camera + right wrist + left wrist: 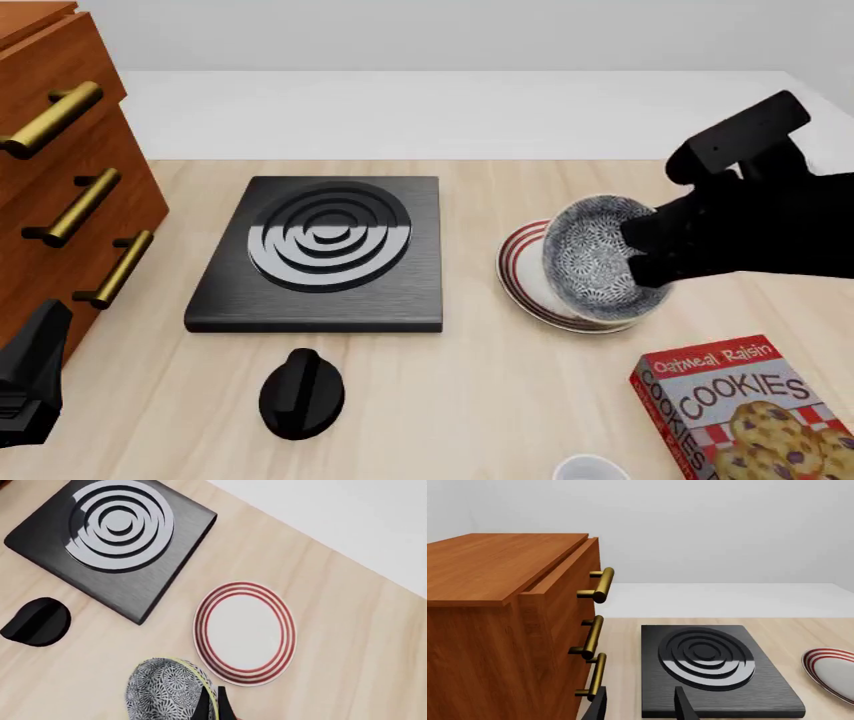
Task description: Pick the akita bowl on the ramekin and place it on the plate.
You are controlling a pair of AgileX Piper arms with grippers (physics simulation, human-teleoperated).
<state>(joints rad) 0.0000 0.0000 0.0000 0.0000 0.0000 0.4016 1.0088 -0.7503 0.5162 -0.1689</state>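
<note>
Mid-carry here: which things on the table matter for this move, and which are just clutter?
In play:
- akita bowl, held by the right gripper
- plate, the drop target

Clutter:
- ramekin, at the table's near edge
- stove burner
- black knob
- cookie box
- wooden drawer cabinet
- left gripper, idle by the cabinet

Simulated kitchen, hob (327, 250) (black), wooden drawers (67, 170), cookie box (747, 405)
</note>
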